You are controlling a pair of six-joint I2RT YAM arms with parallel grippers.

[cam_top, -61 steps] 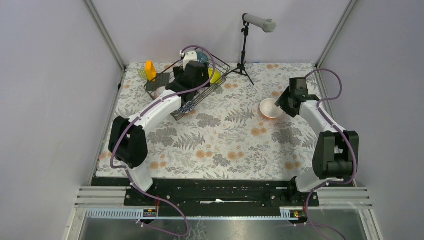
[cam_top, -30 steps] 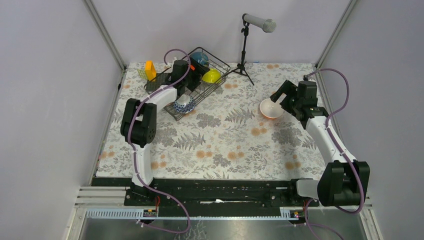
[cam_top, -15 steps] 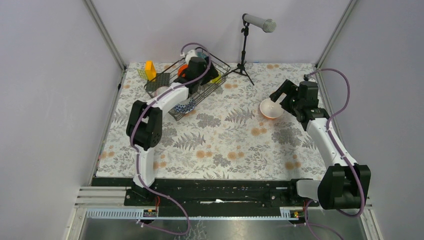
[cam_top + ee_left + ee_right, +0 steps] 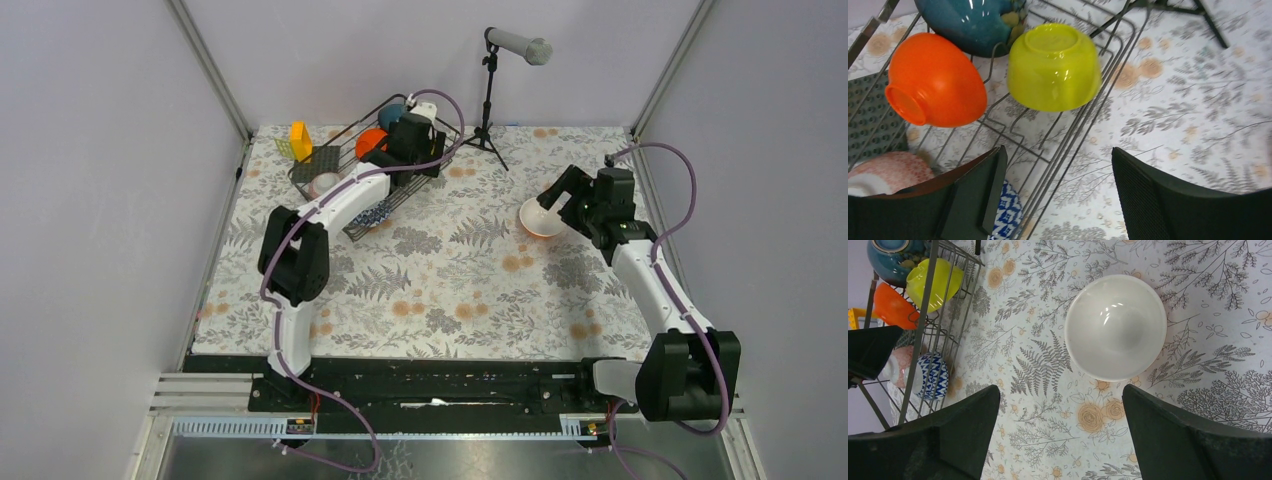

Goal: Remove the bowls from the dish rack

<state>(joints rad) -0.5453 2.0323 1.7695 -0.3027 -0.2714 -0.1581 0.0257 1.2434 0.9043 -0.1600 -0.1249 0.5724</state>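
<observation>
The dish rack (image 4: pixel 330 212) stands at the back left of the table. In the left wrist view it holds a yellow-green bowl (image 4: pixel 1054 67), an orange bowl (image 4: pixel 933 80), a teal bowl (image 4: pixel 968 22), a pink speckled bowl (image 4: pixel 890 170) and a blue-and-white bowl (image 4: pixel 1007 215). My left gripper (image 4: pixel 1057 152) hovers open over the rack's right end, just short of the yellow-green bowl, holding nothing. On the table at the right sits an upright orange bowl with a white inside (image 4: pixel 1116 327). My right gripper (image 4: pixel 1060 390) hangs open above and beside it.
A microphone stand (image 4: pixel 487 100) rises just right of the rack. A yellow-orange block (image 4: pixel 300 140) and a dark perforated plate (image 4: pixel 318 160) lie at the rack's left. Metal frame posts run along both table sides.
My left gripper has moved slightly right along the rack, to above the yellow-green bowl. The right arm has lifted back slightly from the bowl on the table.
</observation>
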